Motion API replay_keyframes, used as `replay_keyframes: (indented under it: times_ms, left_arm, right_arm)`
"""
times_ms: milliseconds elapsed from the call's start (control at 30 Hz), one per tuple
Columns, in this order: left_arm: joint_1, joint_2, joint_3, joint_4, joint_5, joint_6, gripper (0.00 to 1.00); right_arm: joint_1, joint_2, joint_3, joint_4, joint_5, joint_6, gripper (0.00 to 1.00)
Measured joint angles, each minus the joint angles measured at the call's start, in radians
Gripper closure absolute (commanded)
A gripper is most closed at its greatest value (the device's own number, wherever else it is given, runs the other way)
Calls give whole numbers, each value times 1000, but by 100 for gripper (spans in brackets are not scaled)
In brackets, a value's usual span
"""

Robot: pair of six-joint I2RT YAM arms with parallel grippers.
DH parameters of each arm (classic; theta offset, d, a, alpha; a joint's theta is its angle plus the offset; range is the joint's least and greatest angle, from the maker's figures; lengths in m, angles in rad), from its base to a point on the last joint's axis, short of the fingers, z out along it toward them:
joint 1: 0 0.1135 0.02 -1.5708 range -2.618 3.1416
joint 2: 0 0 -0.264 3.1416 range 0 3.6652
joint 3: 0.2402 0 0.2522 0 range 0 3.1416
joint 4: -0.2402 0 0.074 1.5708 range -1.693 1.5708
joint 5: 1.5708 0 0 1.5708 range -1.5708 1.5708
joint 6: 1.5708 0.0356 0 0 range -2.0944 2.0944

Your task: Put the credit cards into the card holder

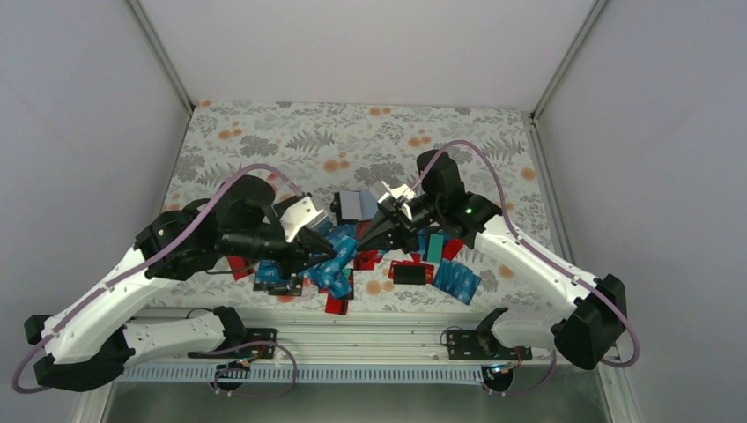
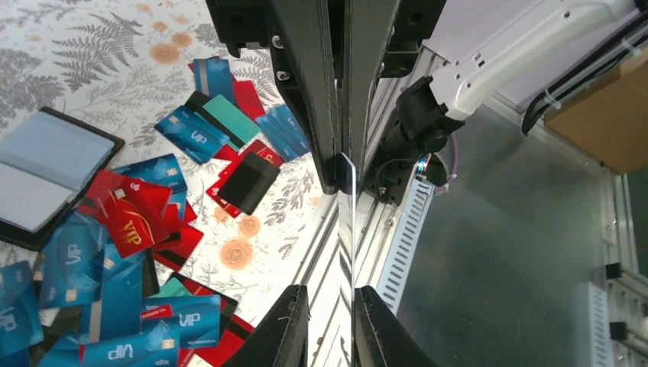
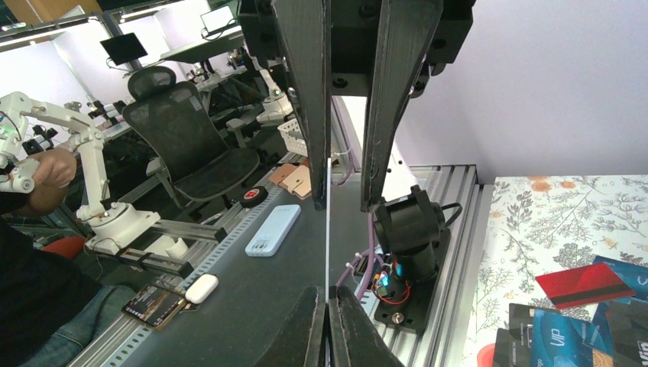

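Right hand pinches 1 card point(image 2: 345, 177) edge-on, long axis along its fingers; left hand is closing on the same card point(image 3: 328, 229).

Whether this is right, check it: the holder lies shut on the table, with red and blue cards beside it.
Wrong in one respect: the holder is not shut. It lies open on the table, grey-blue inside up, with red and blue cards beside it. The left wrist view shows this.

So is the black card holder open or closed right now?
Open. The card holder lies spread flat on the table, its grey-blue inside facing up.
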Motion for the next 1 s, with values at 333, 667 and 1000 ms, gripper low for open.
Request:
replay_keyframes:
  times_ms: [333,667,1000]
  left_arm:
    - [0,16,-5,-7,-8,7,98]
    - [0,45,-78,124,-174,-92,98]
    - [95,342,-129,422,-322,-208,98]
  right_arm:
    - [0,0,0,-18,22,2,59]
    - [-40,-36,2,48,451,191,32]
    - [-235,110,2,54,890,472,41]
